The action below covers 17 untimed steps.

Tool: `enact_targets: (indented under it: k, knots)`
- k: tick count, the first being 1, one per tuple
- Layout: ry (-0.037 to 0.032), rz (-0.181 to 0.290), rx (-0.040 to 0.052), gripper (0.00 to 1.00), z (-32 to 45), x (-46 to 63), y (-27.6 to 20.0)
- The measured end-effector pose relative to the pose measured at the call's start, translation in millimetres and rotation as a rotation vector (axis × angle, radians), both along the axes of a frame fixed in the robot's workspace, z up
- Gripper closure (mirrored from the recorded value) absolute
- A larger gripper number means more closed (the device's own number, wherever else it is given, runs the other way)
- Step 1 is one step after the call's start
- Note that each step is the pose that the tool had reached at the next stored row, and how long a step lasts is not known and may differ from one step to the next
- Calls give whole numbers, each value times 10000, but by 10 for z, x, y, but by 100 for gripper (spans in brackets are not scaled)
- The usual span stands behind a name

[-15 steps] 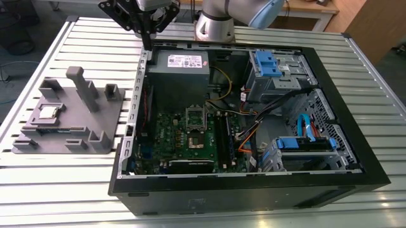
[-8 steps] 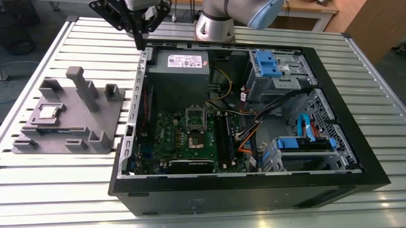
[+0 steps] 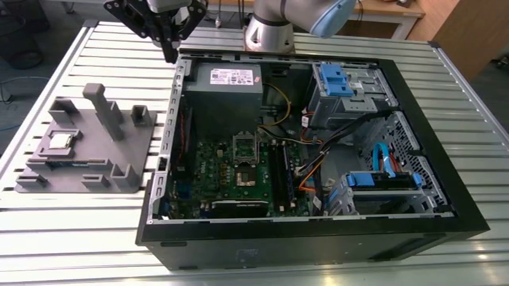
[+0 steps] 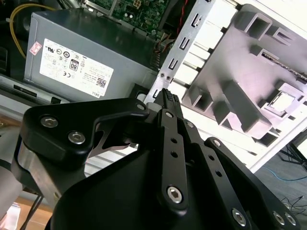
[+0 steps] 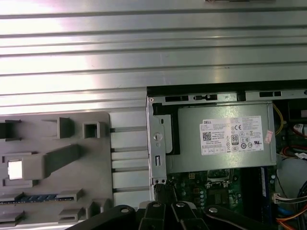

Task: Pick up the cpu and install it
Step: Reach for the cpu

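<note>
Silver-topped, one cpu sits in one grey fixture, gripper well apart.

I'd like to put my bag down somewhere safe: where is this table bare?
The table is bare on the near side of the grey fixture and beyond it, at the exterior view's left. A narrower strip borders the case on that view's right. Inside the case, cables and drives crowd.

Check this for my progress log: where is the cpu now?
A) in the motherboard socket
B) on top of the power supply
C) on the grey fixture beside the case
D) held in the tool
C: the cpu lies in a recess of the fixture, outside the case, and the tool is apart from it, up by the case's corner.
</note>
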<state>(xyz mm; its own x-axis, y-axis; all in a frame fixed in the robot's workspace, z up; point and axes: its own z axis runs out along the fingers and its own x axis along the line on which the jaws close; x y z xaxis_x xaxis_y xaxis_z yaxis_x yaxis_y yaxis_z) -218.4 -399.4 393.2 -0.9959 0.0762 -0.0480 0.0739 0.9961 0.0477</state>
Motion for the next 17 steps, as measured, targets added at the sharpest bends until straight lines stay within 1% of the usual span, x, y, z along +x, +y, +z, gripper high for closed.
enact_targets:
  k: [2, 10, 17]
  knots:
    - [1, 0, -1, 89, 0, -19, 0]
    - [1, -1, -1, 89, 1, -37, 0]
    - [-5, 0, -2, 89, 1, -105, 0]
